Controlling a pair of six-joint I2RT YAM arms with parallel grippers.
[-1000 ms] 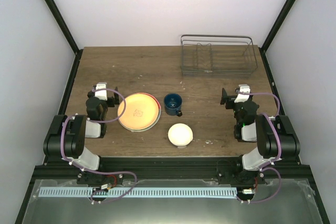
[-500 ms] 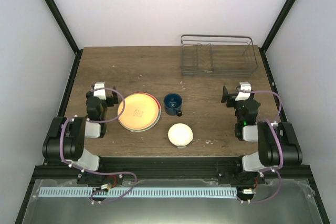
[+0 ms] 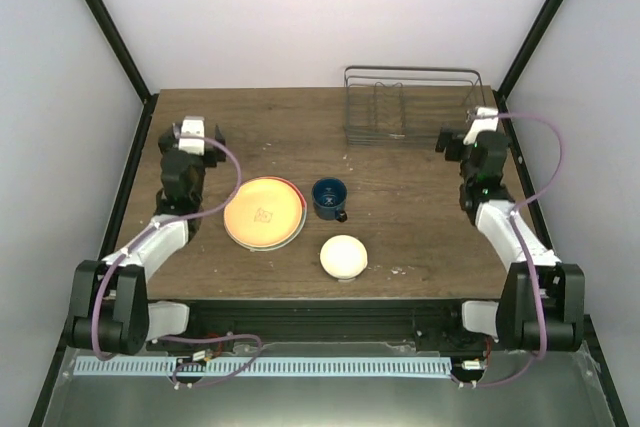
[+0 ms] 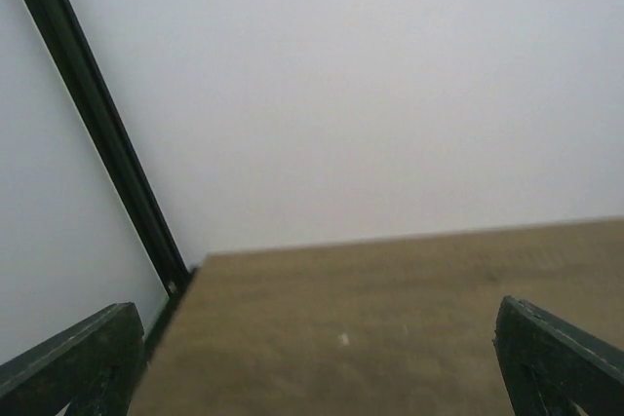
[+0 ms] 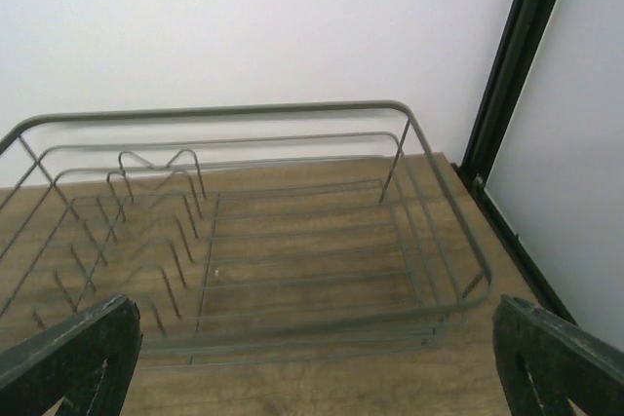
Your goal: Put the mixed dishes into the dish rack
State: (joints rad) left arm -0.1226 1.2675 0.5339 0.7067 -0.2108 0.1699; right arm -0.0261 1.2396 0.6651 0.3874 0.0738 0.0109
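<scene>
1. The left gripper (image 4: 312,319) has its jaws spread as wide as they go, and we see nothing between them. It hangs over the far left part of the table (image 3: 400,217), facing the back wall (image 4: 390,94).
2. The right gripper (image 5: 312,319) is likewise wide open and holds nothing. It faces the dish rack (image 5: 244,111) from that rack's near right side, close to it but apart.
3. The dish rack stands at the far right of the table, with its upright dividers in the left half.
4. The orange-yellow plate (image 3: 262,213) lies flat left of centre, stacked on a second plate (image 3: 303,209) of which we see only a red rim.
5. The mug (image 3: 329,197) stands upright just right of the plates, well apart from the rack.
6. The bowl (image 3: 343,256) sits nearer the front edge, just beside the mug; we cannot tell which way up it is.
</scene>
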